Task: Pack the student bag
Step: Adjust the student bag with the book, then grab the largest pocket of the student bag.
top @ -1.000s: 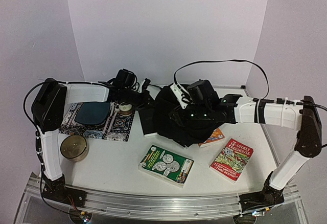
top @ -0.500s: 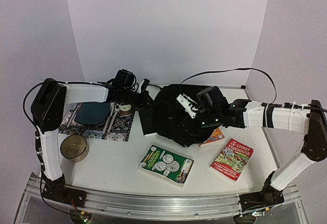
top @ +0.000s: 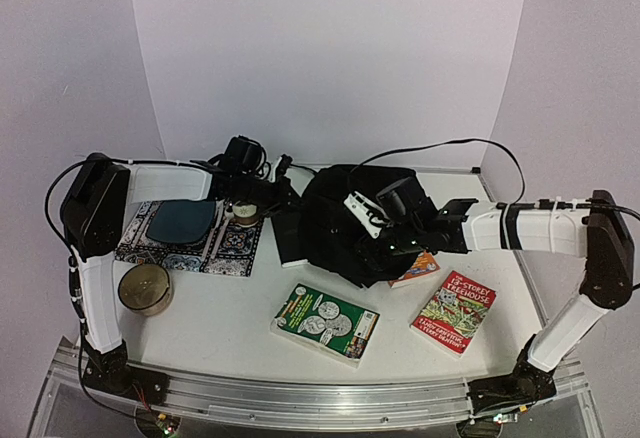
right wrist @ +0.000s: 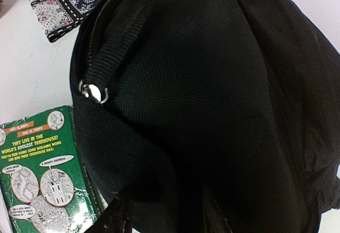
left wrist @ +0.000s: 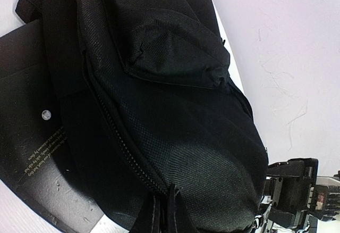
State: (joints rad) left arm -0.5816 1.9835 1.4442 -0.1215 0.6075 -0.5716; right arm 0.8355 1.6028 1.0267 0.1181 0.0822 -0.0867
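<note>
Student bag point(top: 345, 223) between both hands: left hand point(left wrist: 162, 214) clenched on its zipper seam, right hand point(right wrist: 164, 211) half-spread over its fabric, grasp unclear. Risk: fabric snagging, dragging bag onto green book point(right wrist: 40, 169).

Your widest open lane is near-left table point(top: 215, 313), btwn the round tin point(top: 144, 288) and green book point(top: 325, 322). Right-near is crowded: red book point(top: 453, 311), orange book point(top: 416, 268) tight against the student bag point(top: 345, 223). Black notebook point(top: 289, 235) blocks bag's left.

Black student bag point(top: 340, 223); green book point(top: 325, 322), red book point(top: 453, 312), orange book point(top: 417, 268); blue-patterned mat point(top: 190, 243).
</note>
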